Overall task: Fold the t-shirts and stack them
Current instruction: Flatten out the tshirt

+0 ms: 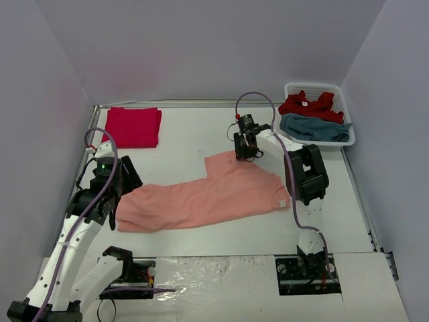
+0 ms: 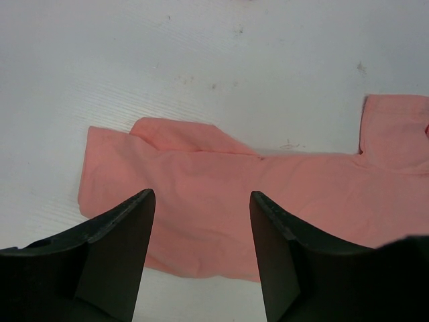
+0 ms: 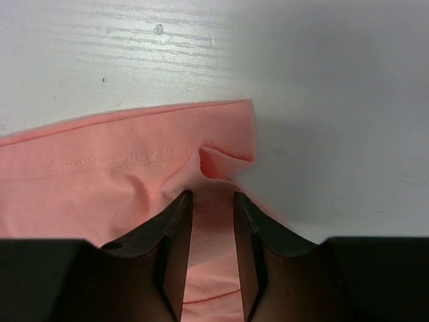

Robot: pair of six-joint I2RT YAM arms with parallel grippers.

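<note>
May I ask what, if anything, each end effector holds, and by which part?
Right end effector is closing on the salmon t-shirt at its sleeve corner but doesn't hold it yet; left end effector holds nothing.

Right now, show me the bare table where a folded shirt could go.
Free: the far middle of the table, between the red shirt and the right gripper; and the near strip between the salmon shirt and the front edge. Crowded: the centre, where the salmon shirt lies with the left gripper at its left end, and the far right corner with the basket.
</note>
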